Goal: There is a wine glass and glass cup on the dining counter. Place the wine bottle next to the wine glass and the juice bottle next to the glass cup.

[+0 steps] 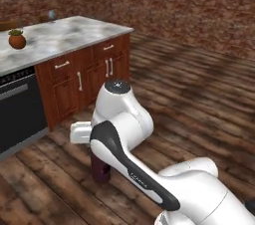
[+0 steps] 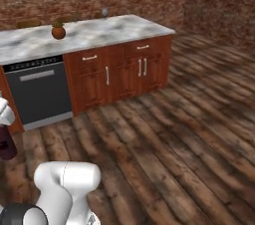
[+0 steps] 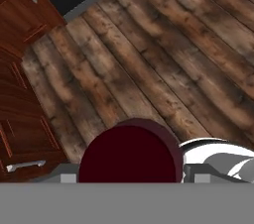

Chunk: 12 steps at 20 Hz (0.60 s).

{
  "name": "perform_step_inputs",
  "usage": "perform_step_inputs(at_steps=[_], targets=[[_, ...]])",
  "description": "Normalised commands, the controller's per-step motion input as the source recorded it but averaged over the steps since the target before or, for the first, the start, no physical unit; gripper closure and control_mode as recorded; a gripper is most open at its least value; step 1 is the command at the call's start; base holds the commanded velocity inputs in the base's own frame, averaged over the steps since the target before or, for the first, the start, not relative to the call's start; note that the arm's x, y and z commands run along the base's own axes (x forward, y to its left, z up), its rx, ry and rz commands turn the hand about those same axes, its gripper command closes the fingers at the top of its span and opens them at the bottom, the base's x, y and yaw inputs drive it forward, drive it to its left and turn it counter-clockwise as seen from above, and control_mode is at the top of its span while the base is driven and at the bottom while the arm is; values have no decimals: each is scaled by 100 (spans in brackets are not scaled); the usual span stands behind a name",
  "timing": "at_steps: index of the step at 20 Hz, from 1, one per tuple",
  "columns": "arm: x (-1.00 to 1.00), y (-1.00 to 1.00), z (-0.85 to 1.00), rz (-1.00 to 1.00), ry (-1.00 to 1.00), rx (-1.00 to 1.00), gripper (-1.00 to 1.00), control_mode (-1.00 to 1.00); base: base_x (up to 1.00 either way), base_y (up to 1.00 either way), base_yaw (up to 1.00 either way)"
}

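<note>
The juice bottle [image 1: 101, 169] is a stout dark maroon cylinder hanging low over the wood floor, just behind my arm's dark link; it also sits at the left edge [image 2: 6, 145]. In the hand view its wide dark-red cap [image 3: 130, 154] lies between the jaws of my gripper [image 3: 130, 176], which is shut on it. The dining counter [image 1: 60, 37] [image 2: 114, 30], marble-topped with a red-brown base, stands ahead. A small clear glass [image 1: 51, 15] [image 2: 104, 11] stands at its far edge; I cannot tell whether it has a stem. The wine bottle is out of view.
A small potted plant [image 1: 17, 39] [image 2: 59, 31] stands on the marble top. A black dishwasher front [image 2: 40, 92] and cabinet doors [image 1: 107, 67] face me. Chair backs [image 1: 9, 24] rise behind the counter. Wood floor [image 2: 179, 134] stretches to the brick wall on the right.
</note>
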Motion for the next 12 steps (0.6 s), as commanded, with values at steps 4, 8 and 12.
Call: perform_step_inputs(at_steps=[4, 8, 12], targets=[[0, 0, 0, 0, 0, 0, 100, 100, 77, -32, 15], [0, 0, 0, 0, 0, 0, 100, 100, 82, -39, 17], [0, 0, 0, 0, 0, 0, 100, 100, 79, -41, 19]])
